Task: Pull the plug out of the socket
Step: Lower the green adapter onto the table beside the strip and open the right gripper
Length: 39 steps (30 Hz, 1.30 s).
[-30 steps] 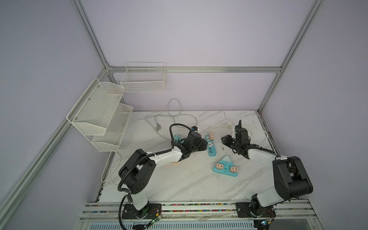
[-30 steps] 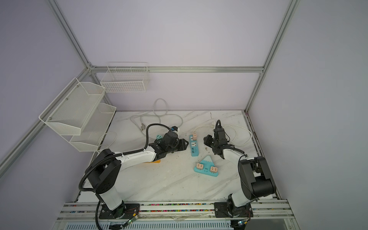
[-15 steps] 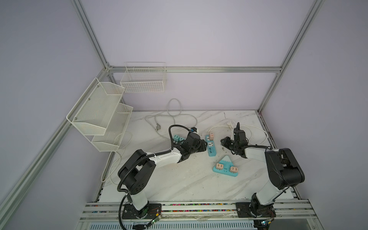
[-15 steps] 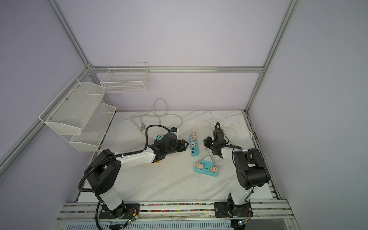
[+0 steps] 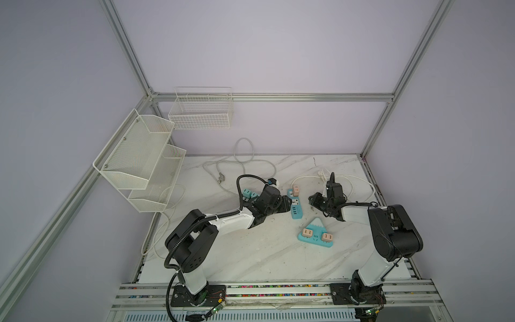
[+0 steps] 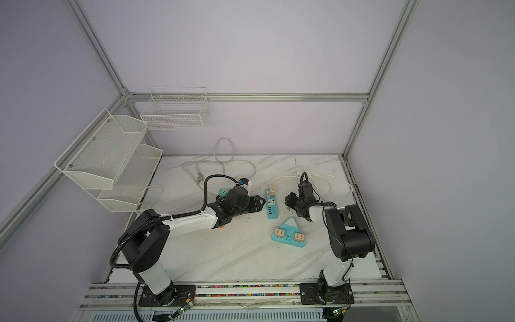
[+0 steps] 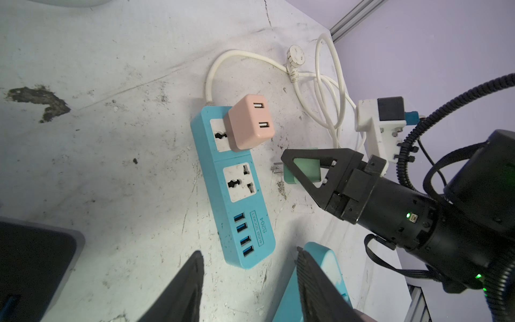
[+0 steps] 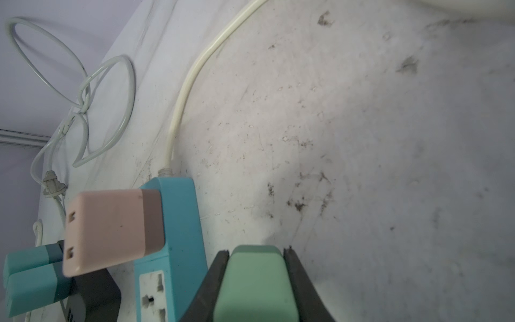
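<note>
Off to the left of the blue power strip (image 7: 242,207), a pair of teal adapters (image 5: 247,193) sits side by side on a dark block. My left gripper (image 7: 249,252) comes next, low over the marble table (image 5: 250,251) at the strip's USB end, with my fingers (image 7: 195,278) parted and nothing between them. The strip's rounded end lies just ahead of that gap, untouched. The strip lies flat. At its cord end a pink adapter (image 7: 250,125) with two USB slots is pushed into the first outlet. The second outlet (image 7: 239,182) beside it is bare, and then comes a row of four blue USB ports (image 7: 243,232). Along that row the printing (image 7: 260,227) reads "S204" next to a small boxed line that looks like "4USB SOCKET", though I can't make out every letter. Just to the right of the strip, level with the bare outlet, my right gripper (image 8: 255,251) is clenched on the green plug (image 8: 255,287). Its two metal prongs (image 7: 277,168) point at the strip but are clear of it. The plug is out of the socket and down on the table. Farther right of the strip its white cord (image 7: 223,64) loops away. Nearer my bases than the strip lies a teal triangular socket block (image 5: 315,237) carrying two more pink adapters.
</note>
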### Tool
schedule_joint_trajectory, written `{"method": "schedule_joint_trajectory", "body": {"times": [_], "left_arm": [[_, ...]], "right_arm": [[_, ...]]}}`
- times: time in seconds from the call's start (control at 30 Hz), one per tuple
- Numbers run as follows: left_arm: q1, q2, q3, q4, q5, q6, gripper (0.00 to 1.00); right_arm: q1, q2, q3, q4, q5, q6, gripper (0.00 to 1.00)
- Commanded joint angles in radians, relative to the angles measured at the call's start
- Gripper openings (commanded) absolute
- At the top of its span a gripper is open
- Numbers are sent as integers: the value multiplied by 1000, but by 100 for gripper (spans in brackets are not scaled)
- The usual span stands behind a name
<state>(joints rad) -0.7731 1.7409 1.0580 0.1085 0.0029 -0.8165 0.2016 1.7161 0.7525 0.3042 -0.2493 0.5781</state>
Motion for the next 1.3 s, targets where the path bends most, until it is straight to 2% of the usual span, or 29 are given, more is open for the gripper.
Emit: {"method": "schedule_joint_trajectory", "body": {"times": [0.0, 0.2, 0.47, 0.7, 1.07, 1.27], "left_arm": [[-2, -50, -38, 31, -1, 29, 58], [0, -47, -23, 10, -9, 44, 66], [4, -51, -15, 2, -3, 45, 70], [4, -37, 7, -16, 12, 48, 75], [15, -45, 14, -17, 12, 51, 89], [32, -30, 20, -11, 29, 48, 93]], "right_arm": [[-4, 21, -3, 21, 18, 3, 30], [-4, 36, 4, 5, 36, 19, 34], [-4, 17, 11, -38, 70, 15, 40], [-4, 13, 31, -82, 85, 19, 49], [-4, -81, 81, -214, 154, -24, 71], [-2, -144, 116, -277, 151, -62, 72]]}}
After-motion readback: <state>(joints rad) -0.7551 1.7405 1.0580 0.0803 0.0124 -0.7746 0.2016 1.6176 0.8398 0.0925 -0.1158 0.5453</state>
